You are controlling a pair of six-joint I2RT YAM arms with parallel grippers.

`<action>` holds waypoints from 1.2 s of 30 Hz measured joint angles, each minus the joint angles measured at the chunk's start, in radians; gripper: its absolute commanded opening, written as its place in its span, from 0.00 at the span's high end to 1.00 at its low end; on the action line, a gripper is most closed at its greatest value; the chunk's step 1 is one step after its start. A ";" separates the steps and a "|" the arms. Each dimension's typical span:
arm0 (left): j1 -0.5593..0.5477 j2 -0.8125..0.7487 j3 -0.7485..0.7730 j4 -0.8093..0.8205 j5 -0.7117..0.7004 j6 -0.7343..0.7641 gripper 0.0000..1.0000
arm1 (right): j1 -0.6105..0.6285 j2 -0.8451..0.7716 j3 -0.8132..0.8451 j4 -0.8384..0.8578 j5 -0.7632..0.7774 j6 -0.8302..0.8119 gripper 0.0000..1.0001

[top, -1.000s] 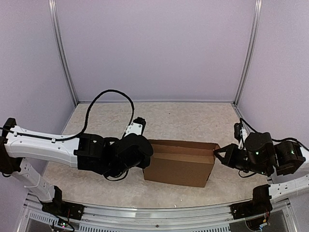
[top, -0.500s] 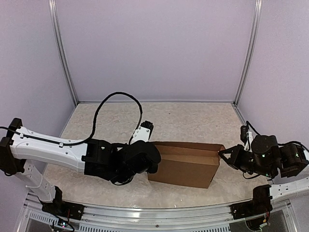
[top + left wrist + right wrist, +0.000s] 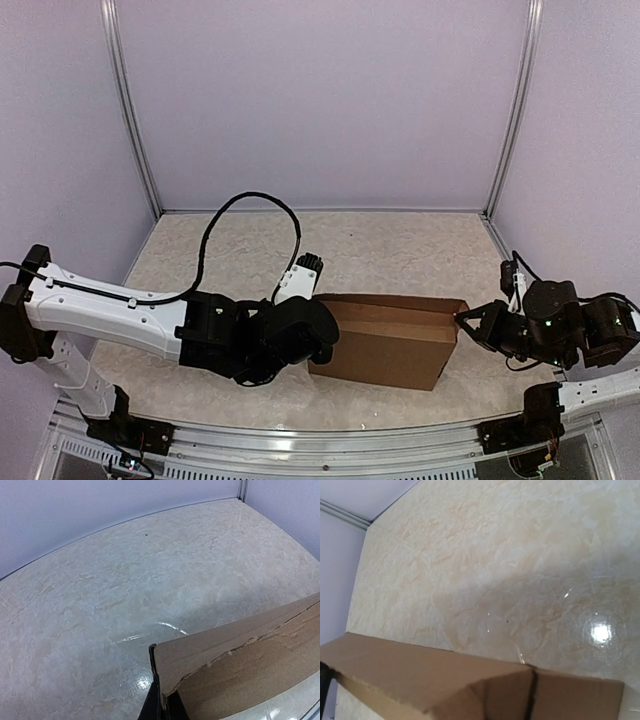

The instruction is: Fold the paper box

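Between the arms on the worktop [image 3: 380, 250], the paper box [image 3: 385, 345] stands part-formed, judged light, thin-walled and easily creased, best held at its end walls: left end effector [image 3: 159, 700] pinched on one wall edge, right end effector [image 3: 463, 320] closed at the opposite corner, grip unconfirmed.

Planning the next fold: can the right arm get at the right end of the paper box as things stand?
Probably yes. The right claw, shut, sits at the right end of the paper box with nothing between them; the left claw pinches the opposite corner, out of the way.
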 measured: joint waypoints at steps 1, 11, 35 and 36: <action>0.000 0.000 0.000 0.000 0.000 0.000 1.00 | 0.000 0.000 0.000 -0.001 0.000 -0.006 1.00; -0.001 -0.002 0.000 0.000 0.003 -0.001 1.00 | 0.000 0.032 0.000 -0.005 0.016 -0.091 1.00; 0.049 -0.142 -0.126 0.026 0.068 -0.080 1.00 | 0.033 0.187 -0.114 0.325 0.171 -0.319 1.00; 0.057 -0.148 -0.134 0.037 0.074 -0.080 1.00 | 0.033 0.200 -0.120 0.350 0.182 -0.336 1.00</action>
